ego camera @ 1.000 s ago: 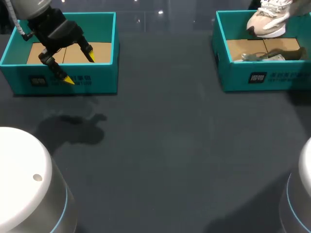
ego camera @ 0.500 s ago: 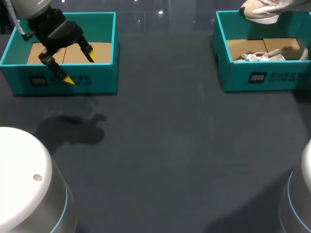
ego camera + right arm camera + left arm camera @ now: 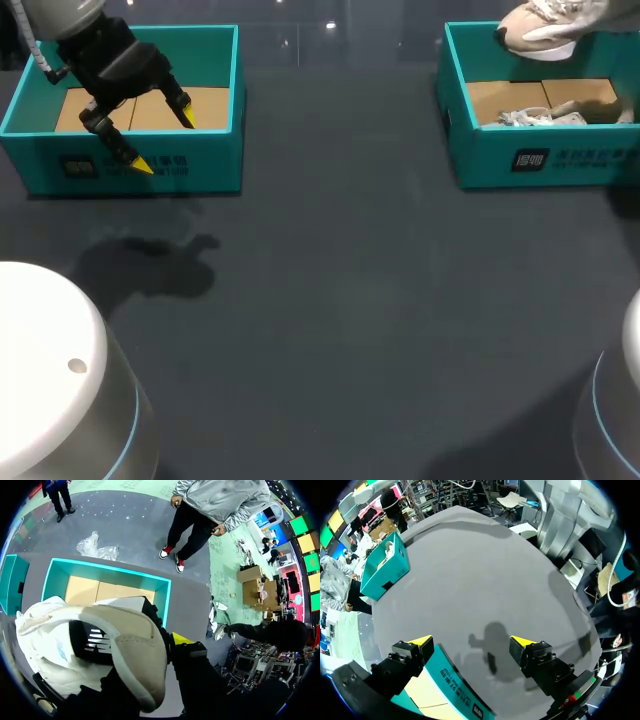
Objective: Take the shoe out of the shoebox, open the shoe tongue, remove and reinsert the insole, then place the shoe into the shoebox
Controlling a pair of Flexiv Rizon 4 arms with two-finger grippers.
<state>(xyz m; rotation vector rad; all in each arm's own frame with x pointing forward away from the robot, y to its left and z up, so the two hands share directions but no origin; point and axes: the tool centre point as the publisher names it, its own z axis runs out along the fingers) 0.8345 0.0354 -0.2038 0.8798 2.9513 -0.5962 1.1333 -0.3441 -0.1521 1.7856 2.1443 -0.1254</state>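
While the shoe (image 3: 540, 25) hangs clamped in your right claw (image 3: 155, 642) above the shoebox (image 3: 530, 160), your left claw (image 3: 163, 141) sits spread open, well apart

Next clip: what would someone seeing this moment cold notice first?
The pale shoe hanging in the air over the far rim of the right shoebox, gripped by the right gripper, draws the eye first. Another shoe lies inside that box. Across the table, the left gripper hangs open, well above the front wall of the left shoebox.
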